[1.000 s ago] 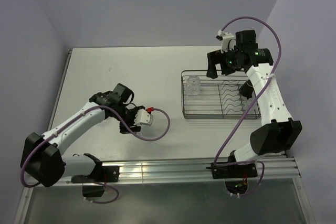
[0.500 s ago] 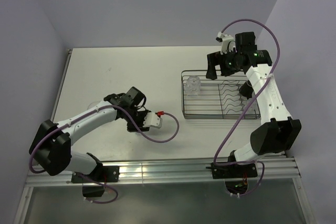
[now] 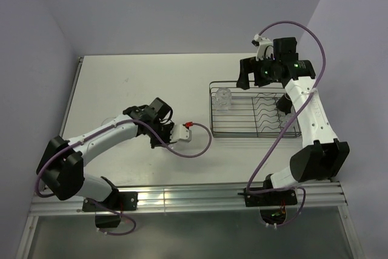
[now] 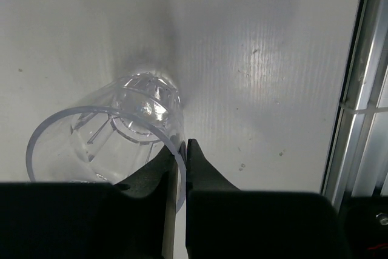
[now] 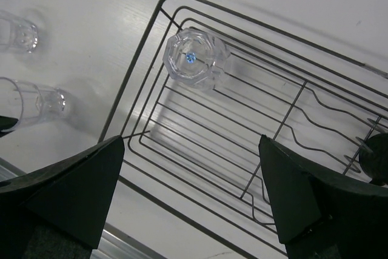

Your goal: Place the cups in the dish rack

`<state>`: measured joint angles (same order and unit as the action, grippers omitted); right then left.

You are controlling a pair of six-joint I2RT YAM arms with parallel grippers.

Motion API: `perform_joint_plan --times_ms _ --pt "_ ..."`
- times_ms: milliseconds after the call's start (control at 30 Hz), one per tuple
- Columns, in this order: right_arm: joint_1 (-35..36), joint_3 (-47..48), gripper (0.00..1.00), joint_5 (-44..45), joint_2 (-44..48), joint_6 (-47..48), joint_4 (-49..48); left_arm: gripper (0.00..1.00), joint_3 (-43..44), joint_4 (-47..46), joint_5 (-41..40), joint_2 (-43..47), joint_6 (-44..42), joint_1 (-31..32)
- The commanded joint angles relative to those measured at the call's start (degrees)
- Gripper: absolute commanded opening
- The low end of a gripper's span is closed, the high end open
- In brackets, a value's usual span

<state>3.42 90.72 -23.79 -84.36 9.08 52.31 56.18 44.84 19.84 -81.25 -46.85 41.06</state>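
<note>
Left arm (image 3: pixel 103 133) swung toward rack (image 3: pixel 254 113), jaws pinching tumbler (image 4: pixel 103 137) rim.

no readable text, no labels, no brands, no numbers, no signs

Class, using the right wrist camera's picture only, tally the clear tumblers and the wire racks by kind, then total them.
Clear faceted tumblers: 3
Dark grey wire dish rack: 1
Total: 4
</note>
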Motion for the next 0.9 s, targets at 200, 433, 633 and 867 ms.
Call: perform_joint_plan --times_ms 200,433,633,867 --pt "-0.52 2.26 1.0 -6.78 7.8 -9.43 -15.03 0.0 16.76 -9.04 3.81 8.11 19.85 -0.45" --pt "-0.61 0.35 1.0 -21.98 8.94 -30.73 -29.52 0.0 10.53 -38.23 -5.06 23.84 34.1 -0.54" --pt "-0.43 -15.73 1.0 -30.08 11.94 -68.23 -70.46 0.0 6.14 -54.67 -8.06 31.14 32.97 -0.54" --pt "6.75 -22.52 1.0 -23.32 8.6 -91.87 -97.56 0.0 2.09 -69.08 -12.79 33.71 31.03 -0.54"
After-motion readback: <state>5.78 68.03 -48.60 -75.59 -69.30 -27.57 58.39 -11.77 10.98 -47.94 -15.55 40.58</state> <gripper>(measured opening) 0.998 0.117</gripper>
